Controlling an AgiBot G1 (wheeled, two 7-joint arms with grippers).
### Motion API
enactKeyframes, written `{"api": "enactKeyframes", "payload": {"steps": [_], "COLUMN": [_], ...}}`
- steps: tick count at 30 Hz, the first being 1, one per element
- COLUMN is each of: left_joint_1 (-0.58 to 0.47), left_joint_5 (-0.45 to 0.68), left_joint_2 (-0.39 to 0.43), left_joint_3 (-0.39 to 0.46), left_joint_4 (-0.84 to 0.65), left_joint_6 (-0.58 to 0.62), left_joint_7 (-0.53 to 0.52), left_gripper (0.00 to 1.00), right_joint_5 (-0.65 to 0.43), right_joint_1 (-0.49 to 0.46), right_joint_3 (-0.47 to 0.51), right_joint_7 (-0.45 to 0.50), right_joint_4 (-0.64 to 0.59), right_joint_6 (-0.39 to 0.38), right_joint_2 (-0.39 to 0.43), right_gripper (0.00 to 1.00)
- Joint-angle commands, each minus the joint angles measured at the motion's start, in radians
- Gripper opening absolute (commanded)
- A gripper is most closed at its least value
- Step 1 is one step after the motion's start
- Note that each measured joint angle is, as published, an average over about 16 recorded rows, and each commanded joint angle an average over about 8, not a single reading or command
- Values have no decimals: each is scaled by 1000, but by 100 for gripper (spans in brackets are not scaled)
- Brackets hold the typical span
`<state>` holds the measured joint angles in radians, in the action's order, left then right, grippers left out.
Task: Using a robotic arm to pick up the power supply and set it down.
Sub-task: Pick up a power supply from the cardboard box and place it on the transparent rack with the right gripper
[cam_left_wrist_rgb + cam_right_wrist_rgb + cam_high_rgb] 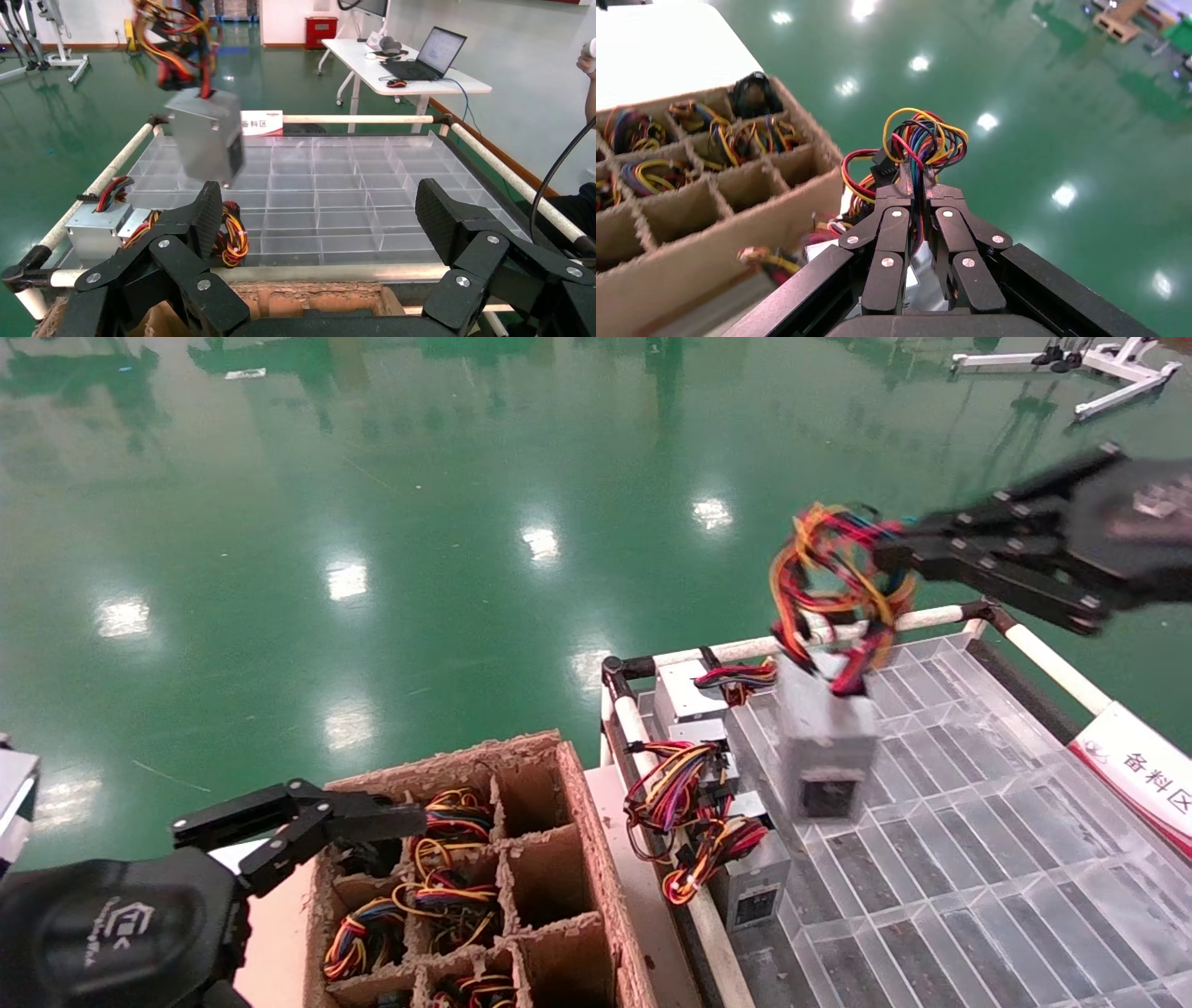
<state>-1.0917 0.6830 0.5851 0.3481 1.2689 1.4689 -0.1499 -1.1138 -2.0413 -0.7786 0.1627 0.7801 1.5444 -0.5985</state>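
The black multi-link right end effector [899, 553] reaches in from the upper right of the head view, its fingers [912, 193] pinched tightly together. The black left end effector [410, 822] sits at the lower left, fingers [207, 210] spread wide apart.

I'm on a factory floor: glossy green epoxy floor [391, 505], clear plastic parts tray [978, 822], white desk with laptop [415, 70].

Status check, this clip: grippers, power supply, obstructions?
Right gripper shut on wires, power supply dangling over tray. Left gripper open over carton. Nothing blocking.
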Motion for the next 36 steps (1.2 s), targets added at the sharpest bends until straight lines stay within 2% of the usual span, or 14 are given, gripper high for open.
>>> {"api": "enactKeyframes", "payload": {"steps": [1, 8, 18, 24, 36], "left_joint_1": [0, 0, 0, 0, 0], "left_joint_5": [0, 0, 0, 0, 0], "left_joint_2": [0, 0, 0, 0, 0], "left_joint_3": [0, 0, 0, 0, 1], "left_joint_4": [0, 0, 0, 0, 0], "left_joint_6": [0, 0, 0, 0, 0], "left_joint_7": [0, 0, 0, 0, 0], "left_gripper": [100, 100, 100, 100, 100], "right_joint_5": [0, 13, 96, 139, 191], "right_joint_1": [7, 17, 50, 73, 99], "right_joint_3": [-1, -46, -162, -228, -346], "right_joint_7": [17, 68, 104, 90, 29], "right_joint_4": [21, 64, 108, 86, -26], "right_joint_6": [8, 40, 45, 43, 42], "right_joint_2": [29, 87, 127, 98, -17], "right_gripper": [0, 0, 0, 0, 0]}}
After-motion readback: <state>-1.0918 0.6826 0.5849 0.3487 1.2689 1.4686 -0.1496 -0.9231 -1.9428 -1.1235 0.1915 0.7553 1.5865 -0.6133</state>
